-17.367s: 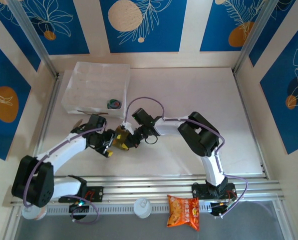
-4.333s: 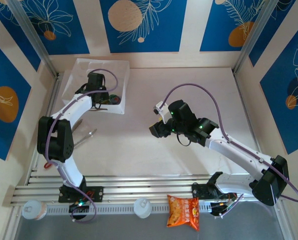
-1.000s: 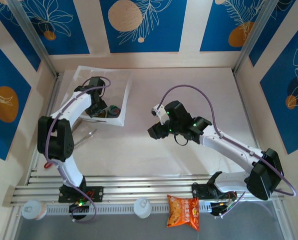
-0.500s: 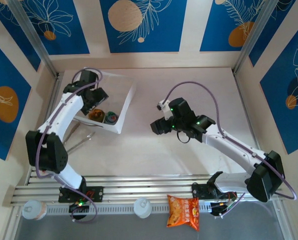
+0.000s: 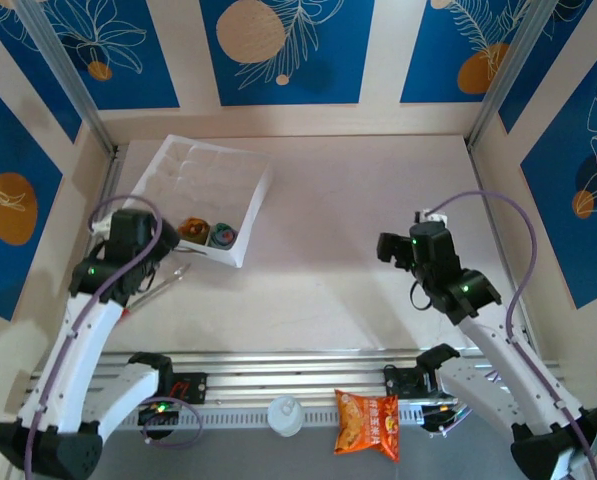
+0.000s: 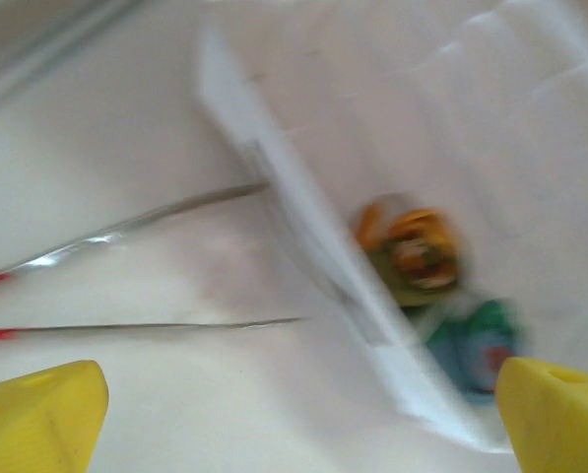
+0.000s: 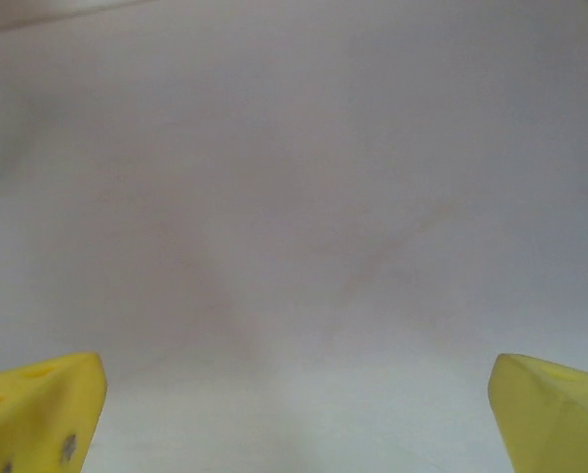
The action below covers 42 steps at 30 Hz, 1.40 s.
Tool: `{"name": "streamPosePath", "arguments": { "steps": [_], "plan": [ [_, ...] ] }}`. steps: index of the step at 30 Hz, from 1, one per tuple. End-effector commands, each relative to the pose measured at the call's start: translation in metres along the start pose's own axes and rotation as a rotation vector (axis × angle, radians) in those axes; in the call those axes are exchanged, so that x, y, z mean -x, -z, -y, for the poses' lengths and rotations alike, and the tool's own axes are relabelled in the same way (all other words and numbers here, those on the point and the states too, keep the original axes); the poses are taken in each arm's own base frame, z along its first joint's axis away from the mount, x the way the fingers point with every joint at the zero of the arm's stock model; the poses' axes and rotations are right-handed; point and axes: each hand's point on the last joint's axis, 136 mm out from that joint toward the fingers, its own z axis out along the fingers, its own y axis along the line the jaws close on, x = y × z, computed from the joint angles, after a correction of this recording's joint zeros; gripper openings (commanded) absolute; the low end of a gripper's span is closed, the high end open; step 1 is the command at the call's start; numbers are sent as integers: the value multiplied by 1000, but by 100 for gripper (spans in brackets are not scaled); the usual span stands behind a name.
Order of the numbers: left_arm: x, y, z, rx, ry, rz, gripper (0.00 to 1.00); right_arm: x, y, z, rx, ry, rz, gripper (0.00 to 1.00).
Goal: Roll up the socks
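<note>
Top external view: both arms have pulled back. Left claw [image 6: 298, 394] and right claw [image 7: 294, 379] gape empty. Rolled socks [image 5: 192, 229] sit inside the tray [image 5: 210, 165] at its near edge, just beyond the left claw.

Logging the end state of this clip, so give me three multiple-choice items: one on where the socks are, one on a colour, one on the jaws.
1. Where are the olive-brown sock and the grey-blue sock?
A) on the bare table
B) side by side in the near row of the white tray
C) in the tray's far corner

2. What colour are the fingers of the left gripper?
A) yellow
B) black
C) red

3. How do the jaws of the left gripper and right gripper stand?
A) both shut on a sock
B) both open, empty
C) left shut, right open

Answers: B, the top view shows them in neighbouring near compartments; A, yellow tips frame the wrist view; B, each wrist view shows tips far apart with nothing between.
</note>
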Motion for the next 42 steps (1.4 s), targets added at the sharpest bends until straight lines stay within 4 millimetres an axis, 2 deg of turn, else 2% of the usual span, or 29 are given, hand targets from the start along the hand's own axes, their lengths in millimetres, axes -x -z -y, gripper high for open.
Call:
{"name": "streamPosePath", "arguments": {
  "steps": [1, 3, 6, 8, 9, 12, 14, 17, 19, 20, 22, 24, 28, 30, 31, 33, 35, 42],
  "plan": [
    [-13, -14, -46, 109, -250, 134, 100, -26, -21, 25, -96, 124, 31, 99],
    [-19, -27, -53, 88, -257, 216, 100, -34, -35, 19, -54, 226, 94, 99],
    [-25, -52, -51, 79, -309, 289, 100, -46, -60, 10, -4, 325, 166, 99],
    [-21, -68, -43, 90, -361, 302, 100, -53, -78, 9, 45, 286, 166, 99],
    [-18, -79, -30, 66, -419, 297, 100, -55, -84, 8, 71, 275, 110, 99],
    [-18, -114, 3, -12, -529, 312, 100, -45, -107, -10, 163, 293, 83, 99],
    [-18, -132, 12, -43, -522, 338, 100, -33, -118, -21, 212, 328, 124, 99],
    [-11, -152, 25, -81, -501, 371, 100, -4, -137, -24, 287, 255, 205, 99],
    [-1, -152, 40, -148, -504, 470, 100, 10, -148, -24, 329, 216, 246, 99],
    [0, -155, 42, -145, -521, 465, 100, 12, -156, -23, 333, 209, 245, 99],
    [1, -155, 41, -160, -523, 513, 100, 3, -168, -15, 346, 169, 230, 99],
    [2, -152, 34, -185, -482, 617, 100, 4, -168, -3, 321, 118, 274, 99],
    [-10, -153, 46, -262, -535, 575, 100, 2, -170, -8, 290, 163, 259, 99],
    [-22, -168, 54, -303, -587, 540, 100, 2, -172, -4, 264, 152, 263, 99],
    [-15, -166, 56, -299, -574, 582, 100, 2, -173, -2, 243, 144, 263, 99],
    [-17, -174, 49, -268, -550, 476, 100, 3, -173, -1, 245, 140, 259, 99],
    [-14, -178, 55, -287, -565, 502, 100, 3, -174, -2, 262, 131, 248, 99],
    [-14, -178, 54, -283, -566, 488, 100, 4, -175, -1, 292, 111, 226, 99]
  ]
}}
